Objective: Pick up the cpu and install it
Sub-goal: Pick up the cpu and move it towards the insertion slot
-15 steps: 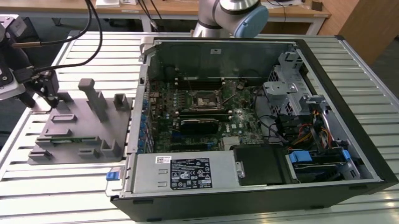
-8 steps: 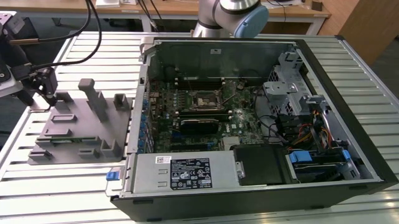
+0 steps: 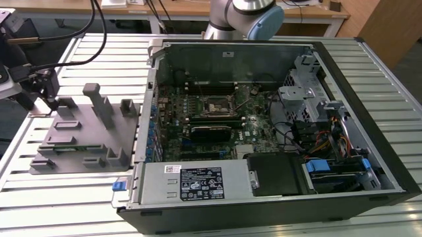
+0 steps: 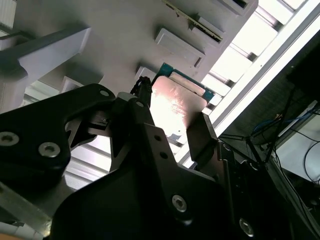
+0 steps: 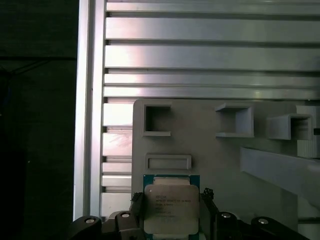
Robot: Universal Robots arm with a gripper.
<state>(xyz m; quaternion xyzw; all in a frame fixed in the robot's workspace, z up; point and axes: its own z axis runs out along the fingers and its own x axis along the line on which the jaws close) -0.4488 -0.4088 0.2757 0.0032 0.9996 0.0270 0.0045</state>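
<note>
1. The cpu (image 5: 171, 207) sits between the two fingers of the claw (image 5: 172, 204), silvery lid facing the first wrist view. A thin green board edge shows on the side away from the claw body.
2. The claw is narrowed to the width of the cpu. One dark finger (image 5: 207, 200) stands at each of two opposite edges of the chip. The pads appear to bear on those edges, though the contact line is shaded in both wrist views.
3. The cpu is raised off the surface beneath it.
4. In the second wrist view the lid (image 4: 175, 102) reflects light brightly between the fingers.
5. Beneath the claw lies a grey fixture plate (image 5: 210, 155). A low rectangular frame (image 5: 168, 161) sits on it just beyond the fingertips, and two open box-shaped holders (image 5: 157, 120) stand farther out.
6. Beyond the plate edge runs the slatted aluminium table (image 5: 200, 55).
7. In the exterior view the claw (image 3: 38, 104) hangs over the end of the fixture plate (image 3: 86, 133) farthest from the open computer case (image 3: 369, 123).
8. The black socket (image 3: 216, 105) on the motherboard inside that case lies well apart from the claw, toward the exterior view's right.
</note>
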